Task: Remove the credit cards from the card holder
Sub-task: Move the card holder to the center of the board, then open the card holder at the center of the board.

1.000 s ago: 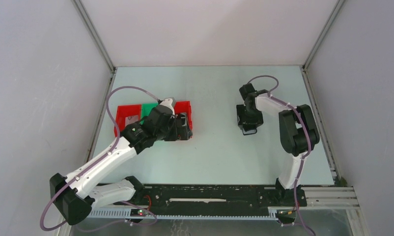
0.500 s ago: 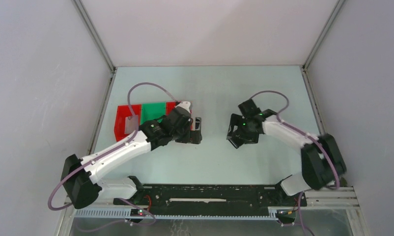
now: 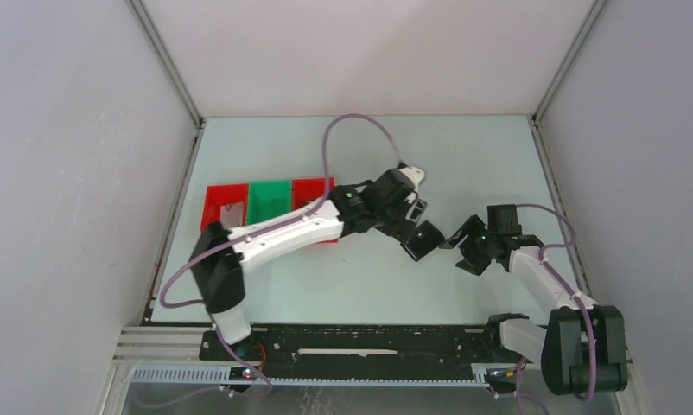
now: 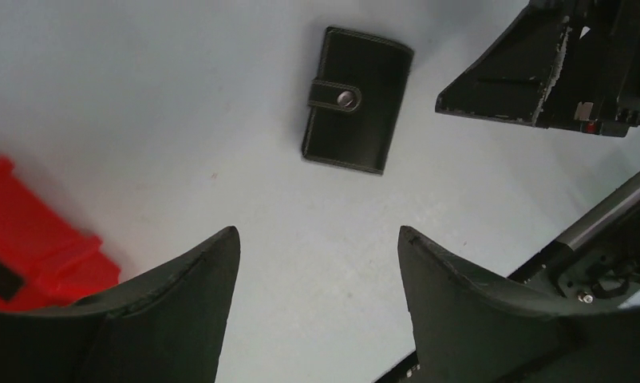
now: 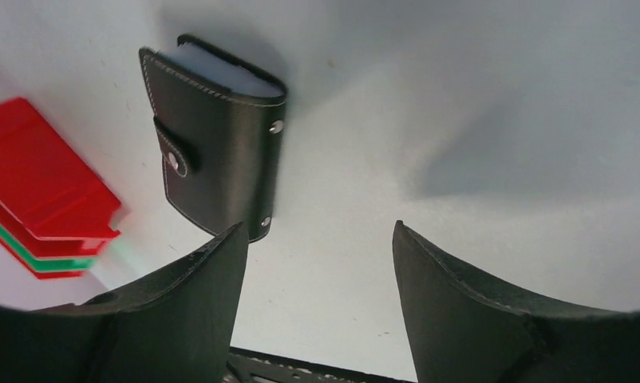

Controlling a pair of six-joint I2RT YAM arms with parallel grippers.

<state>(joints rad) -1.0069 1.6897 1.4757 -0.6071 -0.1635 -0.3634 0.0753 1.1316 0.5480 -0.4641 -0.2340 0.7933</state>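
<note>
My left end effector (image 4: 317, 239) and right end effector (image 5: 317, 231) both stand wide, holding nothing. The card holder (image 3: 427, 240) lies snapped shut on the bench (image 3: 369, 285), centre-right of the overhead frame (right between them). If I pinch it flat it may skid away, or my two end effectors could clash.

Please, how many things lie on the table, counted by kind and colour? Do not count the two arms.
Red trays: 2
Green tray: 1
Black card holder, closed: 1
Small grey piece in one red tray, too small to identify: 1
Dark item in the other red tray: 1
Total: 6
</note>
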